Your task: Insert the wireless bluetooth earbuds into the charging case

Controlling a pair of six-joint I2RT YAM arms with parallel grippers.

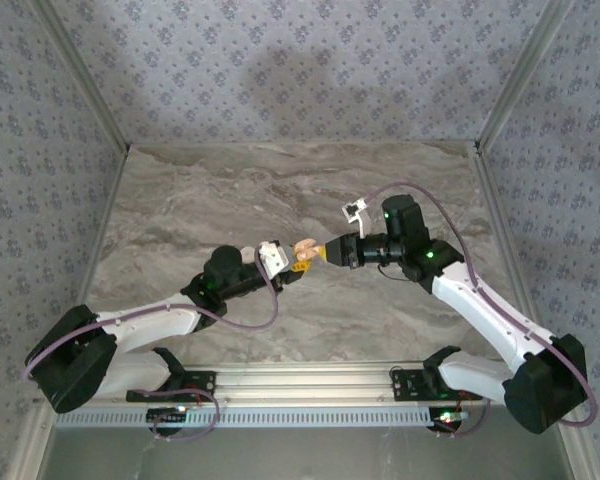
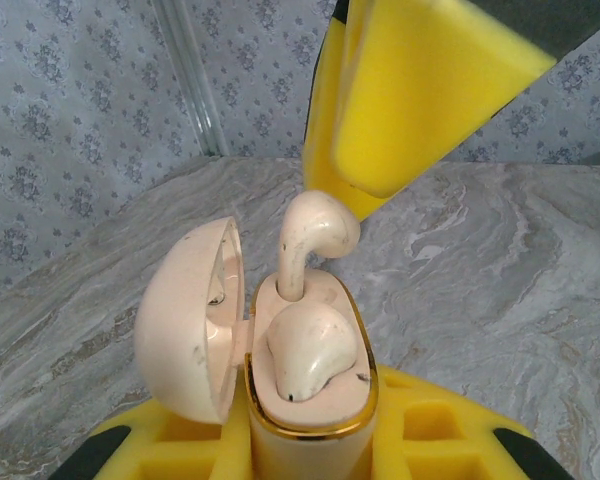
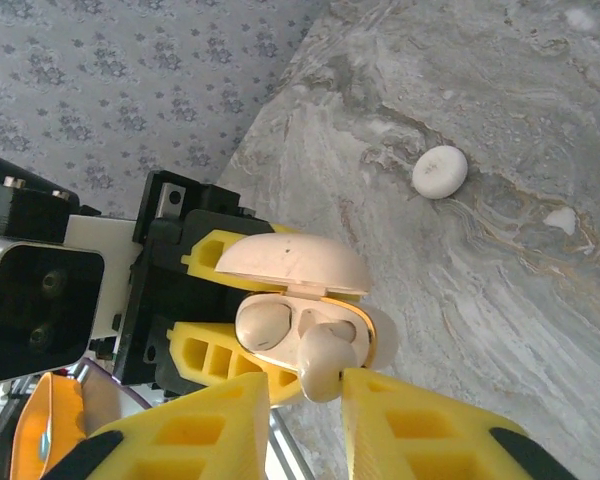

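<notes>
Over the middle of the table [image 1: 180, 200], well away from every edge, the charging case [image 1: 303, 247] [image 2: 280, 395] [image 3: 290, 265] is clamped by its lower body between the yellow fingers [image 3: 215, 345] of the left gripper [image 1: 292, 262], which is closed tight on it. Its lid [image 2: 185, 320] is swung wide open on the hinge, standing to the left of the body in the left wrist view.

One earbud [image 2: 310, 350] lies fully down in its hollow. The second earbud [image 2: 315, 235] [image 3: 325, 360] has only its stem in the neighbouring slot, and its rounded head stands tilted above the gold rim.

The right gripper [image 1: 325, 250] [image 3: 307, 400] reaches in from the table's right side and meets the case nose to nose. Its two fingers [image 2: 420, 90] stand a narrow gap apart with the raised earbud's head right at their tips, against one of them. Whether they actually pinch it I cannot tell.

Farther out, in the right wrist view, a small white oval thing [image 3: 440, 172] lies on the marbled table top, well apart from the case. Patterned wallpaper panels [image 1: 300, 70] close off the table's far edge and both sides.
</notes>
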